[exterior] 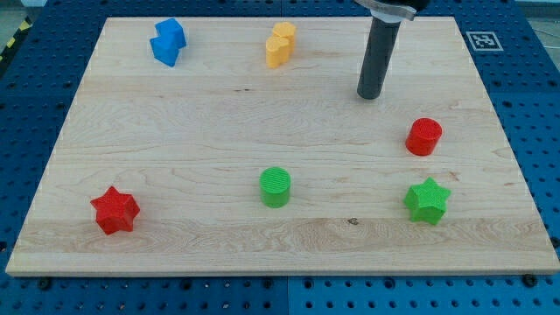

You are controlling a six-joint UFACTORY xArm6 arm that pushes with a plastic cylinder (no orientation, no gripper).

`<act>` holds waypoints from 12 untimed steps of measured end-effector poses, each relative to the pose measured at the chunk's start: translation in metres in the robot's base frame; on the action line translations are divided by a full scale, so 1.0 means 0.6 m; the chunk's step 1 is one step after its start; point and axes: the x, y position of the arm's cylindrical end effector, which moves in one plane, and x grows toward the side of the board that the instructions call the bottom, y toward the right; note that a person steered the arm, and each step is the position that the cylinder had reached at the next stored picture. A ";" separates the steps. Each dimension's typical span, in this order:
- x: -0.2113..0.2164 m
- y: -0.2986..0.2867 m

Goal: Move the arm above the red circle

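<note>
Wooden board (pixel 219 122) — my tip (pixel 369 95) upright, above-left of red circle (pixel 424 136).

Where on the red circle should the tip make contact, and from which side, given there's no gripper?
No grip is possible; my tip can only push. The red circle is an upright round block, so any side wall works. My tip stands toward the view's top and left of it, apart, so its upper-left wall is nearest. Aim through the centre, or it will probably slip aside. The green star sits below.
</note>
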 end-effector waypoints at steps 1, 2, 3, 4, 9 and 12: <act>-0.004 0.025; -0.004 0.053; -0.001 0.084; 0.011 0.106; 0.035 0.111; 0.045 0.159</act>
